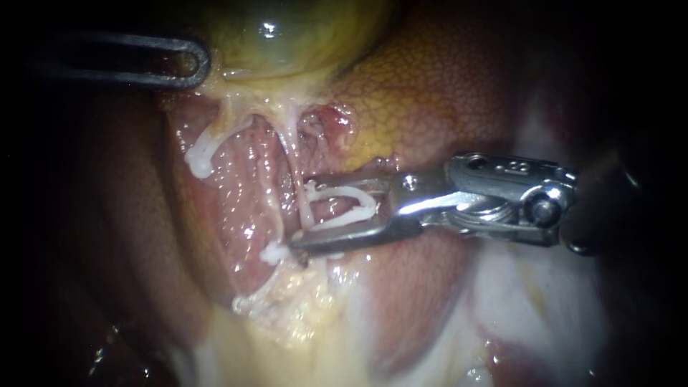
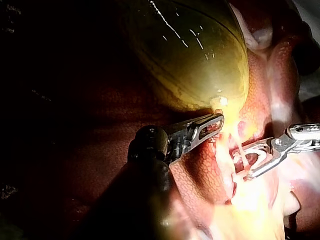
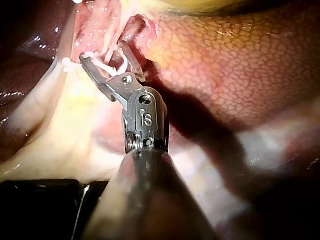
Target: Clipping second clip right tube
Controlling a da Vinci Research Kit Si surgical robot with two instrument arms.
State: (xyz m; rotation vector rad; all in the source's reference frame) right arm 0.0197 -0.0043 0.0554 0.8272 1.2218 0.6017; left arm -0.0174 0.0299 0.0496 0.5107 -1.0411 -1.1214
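One white clip (image 1: 358, 202) rides in your right tool (image 1: 301, 213), whose jaws stand wide apart with a clip leg seated against each. The tool comes in nearly level from the right. The right tube (image 1: 292, 154) runs down from the gallbladder (image 1: 287, 36) almost square across it, passing through the clip's open mouth close to the jaw tips. That crossing looks like the thing to watch: the tube sits near the mouth's outer end, so a slight advance would likely seat it deeper before you close. A white piece (image 1: 276, 252), probably a clip on this same tube, lies just beyond the lower jaw's tip. Your left tool (image 1: 199, 64) rests well apart, at the gallbladder's lower edge; whether it has a hold there cannot be told. Beside the tube, the liver (image 1: 444, 93) fills the background.
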